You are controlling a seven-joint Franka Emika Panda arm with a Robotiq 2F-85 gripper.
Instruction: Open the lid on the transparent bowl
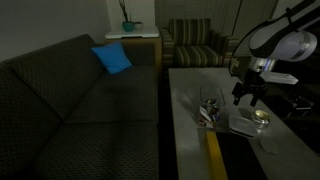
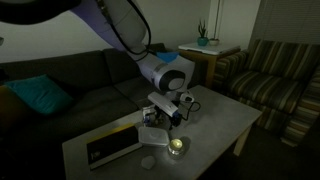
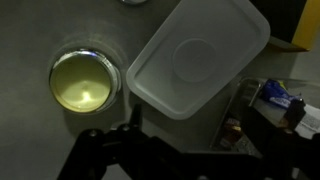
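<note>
The pale white rounded-square lid (image 3: 198, 57) lies on the grey table, just beyond my gripper, and also shows in an exterior view (image 1: 243, 124). The transparent bowl (image 3: 258, 112) stands right beside it, uncovered, with small items inside; it glints in an exterior view (image 1: 210, 108). My gripper (image 1: 248, 98) hangs a little above the lid with its fingers spread and nothing between them. In the wrist view (image 3: 160, 160) it is only a dark shape at the bottom edge. It also shows in an exterior view (image 2: 166, 116).
A small round gold-tinted tin (image 3: 85, 82) sits next to the lid, also seen in both exterior views (image 1: 261, 117) (image 2: 177, 146). A flat box with a yellow edge (image 2: 110, 146) lies on the table. A dark sofa (image 1: 70, 100) and a striped armchair (image 1: 195, 45) flank the table.
</note>
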